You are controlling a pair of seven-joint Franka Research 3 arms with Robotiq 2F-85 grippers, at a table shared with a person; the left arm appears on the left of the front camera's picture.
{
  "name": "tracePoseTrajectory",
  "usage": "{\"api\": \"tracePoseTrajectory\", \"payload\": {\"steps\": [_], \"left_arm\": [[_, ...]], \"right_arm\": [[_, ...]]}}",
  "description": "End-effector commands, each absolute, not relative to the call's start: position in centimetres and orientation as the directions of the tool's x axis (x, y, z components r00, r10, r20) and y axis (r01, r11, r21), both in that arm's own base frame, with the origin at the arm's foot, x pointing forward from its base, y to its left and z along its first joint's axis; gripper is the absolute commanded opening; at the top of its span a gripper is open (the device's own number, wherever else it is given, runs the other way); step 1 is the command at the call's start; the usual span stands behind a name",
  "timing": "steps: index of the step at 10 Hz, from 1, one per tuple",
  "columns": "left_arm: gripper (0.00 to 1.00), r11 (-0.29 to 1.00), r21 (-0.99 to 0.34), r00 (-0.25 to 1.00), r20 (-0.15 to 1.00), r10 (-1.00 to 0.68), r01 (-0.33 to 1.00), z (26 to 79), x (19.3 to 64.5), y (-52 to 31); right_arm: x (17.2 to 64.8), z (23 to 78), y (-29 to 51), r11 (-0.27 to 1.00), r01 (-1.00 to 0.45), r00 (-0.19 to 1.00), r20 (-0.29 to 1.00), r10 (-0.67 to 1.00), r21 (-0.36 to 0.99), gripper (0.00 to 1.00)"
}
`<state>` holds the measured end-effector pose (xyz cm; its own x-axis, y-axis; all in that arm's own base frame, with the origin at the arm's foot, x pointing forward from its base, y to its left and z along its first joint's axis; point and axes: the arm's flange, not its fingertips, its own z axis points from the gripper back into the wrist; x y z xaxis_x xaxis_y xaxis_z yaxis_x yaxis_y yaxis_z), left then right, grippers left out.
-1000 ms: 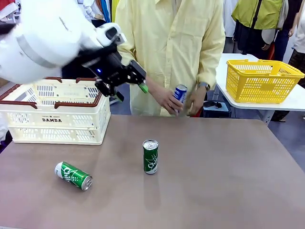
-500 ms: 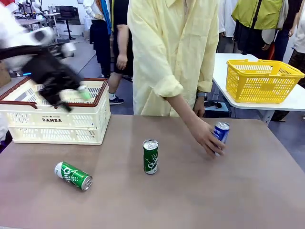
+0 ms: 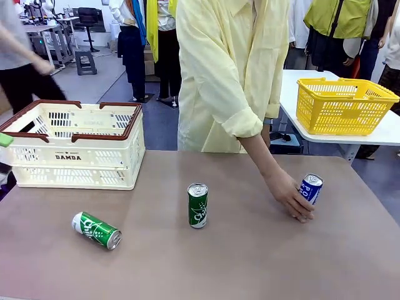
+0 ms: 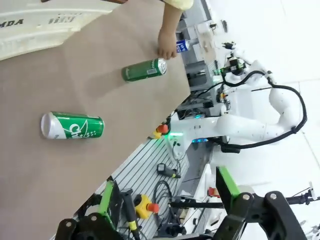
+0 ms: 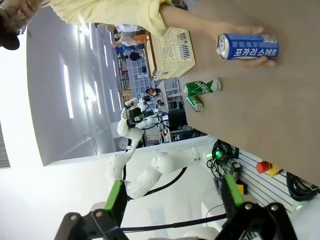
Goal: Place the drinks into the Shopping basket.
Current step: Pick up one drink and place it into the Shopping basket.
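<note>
- Withdrawn since the earlier frame: the left tool (image 4: pixel 167 195), then above the Shopping basket (image 3: pixel 69 156), now back at the left edge; jaws apart, empty.
- The right tool (image 5: pixel 174 197): jaws apart, empty.
- The blue POCARI can (image 3: pixel 310 188) stands on the worktop (image 3: pixel 250 262), right side, with the person's hand (image 3: pixel 289 195) on it.
- One green can (image 3: pixel 197 205) upright at centre; second green can (image 3: pixel 95 230) lying in front of the basket.

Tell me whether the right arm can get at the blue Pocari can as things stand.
Probably not yet: the person's hand holds the blue Pocari can, blocking a clean grasp.
</note>
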<state>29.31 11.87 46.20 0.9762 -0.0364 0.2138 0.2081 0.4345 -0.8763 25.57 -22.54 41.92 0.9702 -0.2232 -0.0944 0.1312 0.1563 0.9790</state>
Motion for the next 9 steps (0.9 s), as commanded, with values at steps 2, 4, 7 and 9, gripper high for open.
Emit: {"api": "tracePoseTrajectory", "payload": {"steps": [2, 4, 7, 9], "left_arm": [[1.00, 0.437, -0.873, 0.976, 0.195, -0.091, 0.216, 47.4, 32.4, 6.4], [1.00, 0.569, -0.801, 0.983, 0.140, -0.120, 0.184, 50.6, 35.6, -2.1], [1.00, 0.815, -0.551, 0.984, 0.082, -0.161, 0.180, 52.3, 40.8, -16.4], [1.00, 0.883, -0.425, 0.980, 0.077, -0.184, 0.199, 51.5, 41.6, -23.6]], "right_arm": [[25.4, 42.1, -22.8, 0.161, 0.106, 0.975, -0.071, -0.210, 0.981, 1.00], [25.4, 42.1, -22.8, 0.161, 0.106, 0.975, -0.071, -0.210, 0.981, 1.00], [25.4, 42.1, -22.8, 0.161, 0.106, 0.975, -0.071, -0.210, 0.981, 1.00], [25.4, 42.1, -22.8, 0.161, 0.106, 0.975, -0.071, -0.210, 0.981, 1.00]]}}
